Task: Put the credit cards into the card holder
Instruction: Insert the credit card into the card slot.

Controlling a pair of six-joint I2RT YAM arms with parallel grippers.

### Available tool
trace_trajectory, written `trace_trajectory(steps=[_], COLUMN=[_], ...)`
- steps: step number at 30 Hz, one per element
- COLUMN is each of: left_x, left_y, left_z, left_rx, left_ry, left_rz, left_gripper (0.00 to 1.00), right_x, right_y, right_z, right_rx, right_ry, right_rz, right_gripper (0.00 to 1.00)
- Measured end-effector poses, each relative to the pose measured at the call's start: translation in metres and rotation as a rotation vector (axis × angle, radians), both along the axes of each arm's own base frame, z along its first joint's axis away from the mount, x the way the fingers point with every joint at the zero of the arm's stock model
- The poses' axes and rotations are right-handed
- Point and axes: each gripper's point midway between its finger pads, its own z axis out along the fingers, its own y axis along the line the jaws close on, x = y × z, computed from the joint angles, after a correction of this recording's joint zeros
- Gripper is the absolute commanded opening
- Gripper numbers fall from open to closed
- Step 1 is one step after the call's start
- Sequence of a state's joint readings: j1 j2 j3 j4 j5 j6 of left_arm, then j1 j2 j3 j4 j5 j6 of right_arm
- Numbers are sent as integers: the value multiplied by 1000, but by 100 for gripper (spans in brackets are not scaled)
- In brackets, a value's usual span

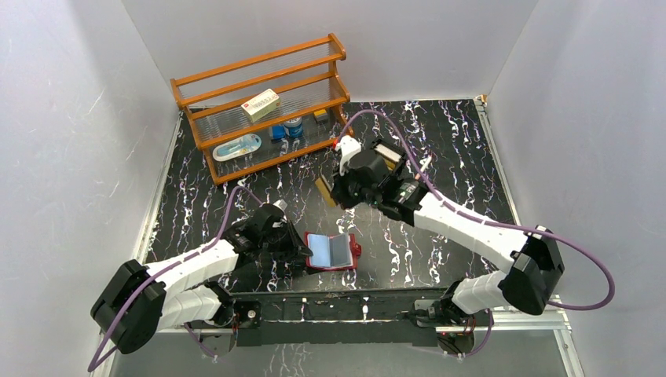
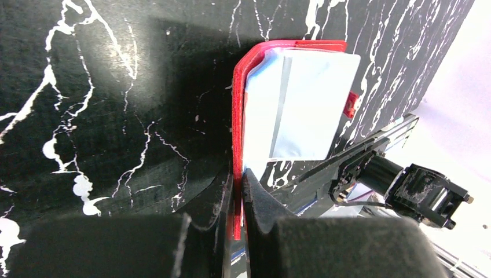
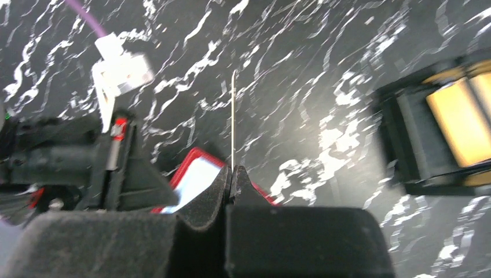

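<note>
Card holder (image 1: 334, 251): lying open on the marbled table (image 1: 448, 228), lower centre of the overhead frame, with its pale inner pockets facing up.
Left gripper (image 2: 238, 194): jaws pressing together on the card holder's left flap, pinching its red edge.
Reason for hold: judged to be pinning the holder open and steady, so the pockets are presenting to the other arm.
Left arm pose: reaching in low from the lower left, forearm running close along the table, wrist turning toward the centre.
Gold card (image 1: 323, 188): hanging above the table, up and slightly left of the holder in the overhead frame and apart from it. It is showing edge-on as a thin line in the right wrist view.
Right gripper (image 3: 233, 174): fingertips clamping tight on one edge of the gold card.
Reason for hold: the free edge is leading, judged suited to sliding into a pocket.
Right arm pose: arcing from the lower right, elbow bending, wrist crossing to mid-frame.
Remaining cards (image 3: 457, 113): orange-yellow and blurred, sitting in the black tray (image 3: 405, 133) at the right of the right wrist view.
Stage: judged as mid-transfer, with the gold card not yet in the holder.
</note>
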State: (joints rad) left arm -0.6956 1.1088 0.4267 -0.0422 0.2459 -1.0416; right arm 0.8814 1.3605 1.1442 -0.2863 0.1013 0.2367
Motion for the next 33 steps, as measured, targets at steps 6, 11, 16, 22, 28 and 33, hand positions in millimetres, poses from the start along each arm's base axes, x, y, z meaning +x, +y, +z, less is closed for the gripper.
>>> trace_trajectory(steps=[6, 11, 16, 22, 28, 33], left_x=[-2, -1, -1, -5, -10, -10], left_y=[4, 5, 5, 9, 14, 15], left_z=[-8, -8, -10, -18, -27, -27], left_rx=[8, 9, 13, 27, 43, 48], left_ry=[21, 18, 21, 38, 51, 46], left_rz=[34, 40, 40, 40, 38, 35], left_gripper=[0, 0, 0, 2, 1, 2], right_x=[-47, -67, -88, -98, -102, -100], right_y=[27, 36, 29, 18, 10, 13], right_z=[-27, -48, -93, -123, -138, -136], right_rx=[97, 170, 172, 156, 157, 181], right_ry=[211, 349, 493, 571, 604, 605], right_rz=[-30, -83, -154, -224, -269, -280], right_gripper=[0, 0, 0, 0, 0, 0])
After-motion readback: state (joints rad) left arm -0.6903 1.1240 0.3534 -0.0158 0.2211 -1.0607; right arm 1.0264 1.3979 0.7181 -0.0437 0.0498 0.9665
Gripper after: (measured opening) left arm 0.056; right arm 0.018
